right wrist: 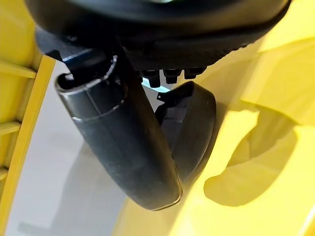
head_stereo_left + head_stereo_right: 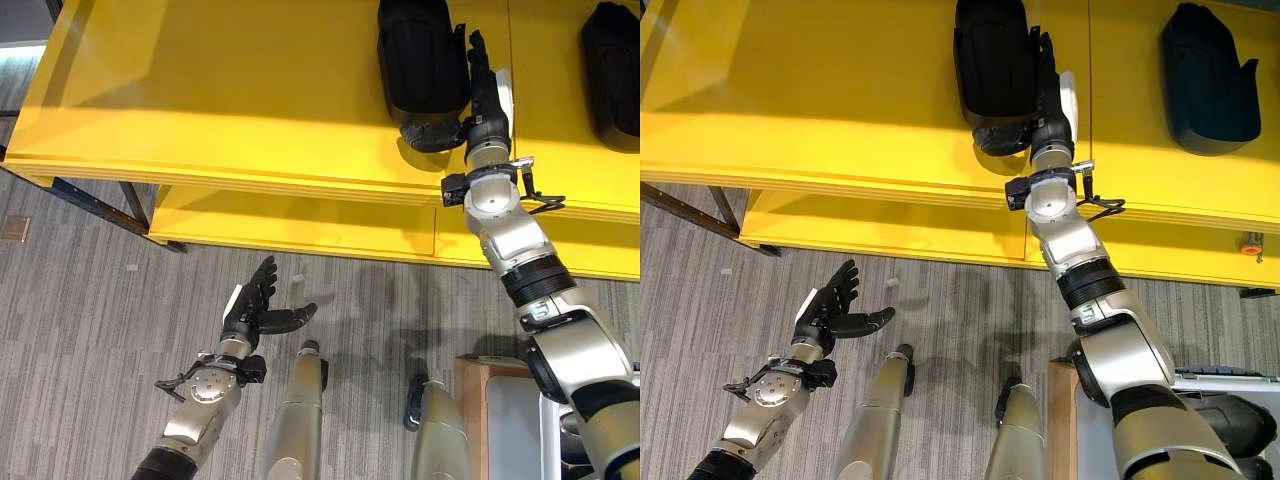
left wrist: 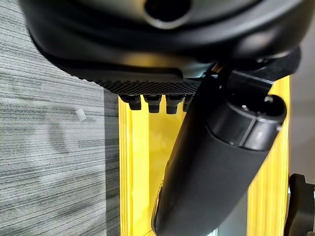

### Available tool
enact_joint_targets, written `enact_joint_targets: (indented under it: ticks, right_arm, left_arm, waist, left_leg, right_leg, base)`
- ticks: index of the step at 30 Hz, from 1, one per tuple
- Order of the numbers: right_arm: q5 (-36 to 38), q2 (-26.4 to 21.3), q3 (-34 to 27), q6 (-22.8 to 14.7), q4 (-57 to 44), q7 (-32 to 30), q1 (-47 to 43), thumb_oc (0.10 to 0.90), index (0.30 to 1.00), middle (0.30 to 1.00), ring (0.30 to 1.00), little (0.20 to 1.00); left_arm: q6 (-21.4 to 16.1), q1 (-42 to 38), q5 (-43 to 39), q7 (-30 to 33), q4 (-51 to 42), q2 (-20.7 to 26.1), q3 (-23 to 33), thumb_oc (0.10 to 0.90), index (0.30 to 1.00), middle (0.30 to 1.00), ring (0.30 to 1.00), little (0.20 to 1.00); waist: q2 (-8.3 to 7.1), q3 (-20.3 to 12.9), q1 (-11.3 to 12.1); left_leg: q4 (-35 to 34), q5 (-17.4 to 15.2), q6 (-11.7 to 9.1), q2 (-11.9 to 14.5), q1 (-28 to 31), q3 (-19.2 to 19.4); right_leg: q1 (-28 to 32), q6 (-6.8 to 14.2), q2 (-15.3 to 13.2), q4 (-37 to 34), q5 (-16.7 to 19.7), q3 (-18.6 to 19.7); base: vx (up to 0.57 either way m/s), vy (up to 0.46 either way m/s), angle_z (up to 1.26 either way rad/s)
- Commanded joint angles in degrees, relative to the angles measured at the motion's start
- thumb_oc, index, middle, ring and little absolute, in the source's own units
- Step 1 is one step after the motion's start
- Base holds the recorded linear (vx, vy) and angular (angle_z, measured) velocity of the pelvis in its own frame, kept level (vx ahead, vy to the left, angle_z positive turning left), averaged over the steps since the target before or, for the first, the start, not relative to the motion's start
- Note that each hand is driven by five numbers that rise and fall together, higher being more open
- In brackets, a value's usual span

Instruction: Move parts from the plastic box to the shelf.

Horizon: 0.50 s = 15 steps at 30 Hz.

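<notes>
A black moulded part [image 2: 421, 55] lies on the top board of the yellow shelf [image 2: 230, 90]. My right hand [image 2: 490, 95] rests on the shelf against that part's right side, fingers straight and open. Its thumb [image 1: 123, 142] reaches along the part's near end [image 1: 194, 128]. A second black part [image 2: 1205, 75] lies further right on the same board. My left hand [image 2: 255, 310] hovers low over the floor, open and holding nothing. The plastic box [image 2: 1225, 378] is at the lower right with a dark part [image 2: 1240, 420] inside.
The shelf has a lower yellow board [image 2: 300, 225] under the top one, and dark metal legs [image 2: 95, 205] at the left. A small orange item [image 2: 1248, 245] sits by the shelf's right edge. A brown panel [image 2: 470, 410] stands beside the box. Grey striped floor [image 2: 100, 300] lies below.
</notes>
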Motion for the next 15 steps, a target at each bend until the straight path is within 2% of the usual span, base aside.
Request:
enact_joint_targets:
  ticks: [1, 15]
  right_arm:
    - [1.5, -1.7, -4.3, -7.1, -4.7, -2.5, -5.6, 0.900, 1.000, 1.000, 1.000, 1.000]
    - [2.2, -1.8, -5.2, -7.5, -3.5, -4.0, -6.3, 0.900, 1.000, 1.000, 1.000, 1.000]
  left_arm:
    - [-4.2, -0.9, 0.7, 0.6, -5.2, 2.7, 1.7, 0.900, 1.000, 1.000, 1.000, 1.000]
    - [-4.2, -0.8, 0.5, 0.8, -5.1, 3.0, 1.5, 0.900, 1.000, 1.000, 1.000, 1.000]
  waist:
    - [0.05, -2.6, 1.1]
    - [0.46, -2.2, 1.2]
  left_leg:
    - [2.3, -1.5, 1.4, 2.1, -1.0, 0.3]
    - [2.2, -1.3, 1.4, 2.0, -1.4, 0.3]
  right_leg:
    - [4.0, -3.9, 1.1, 1.5, -1.4, -0.3]
    - [3.2, -4.0, 1.0, 2.1, -1.6, -0.3]
  base:
    - [0.00, 0.000, 0.00]
    - [0.00, 0.000, 0.00]
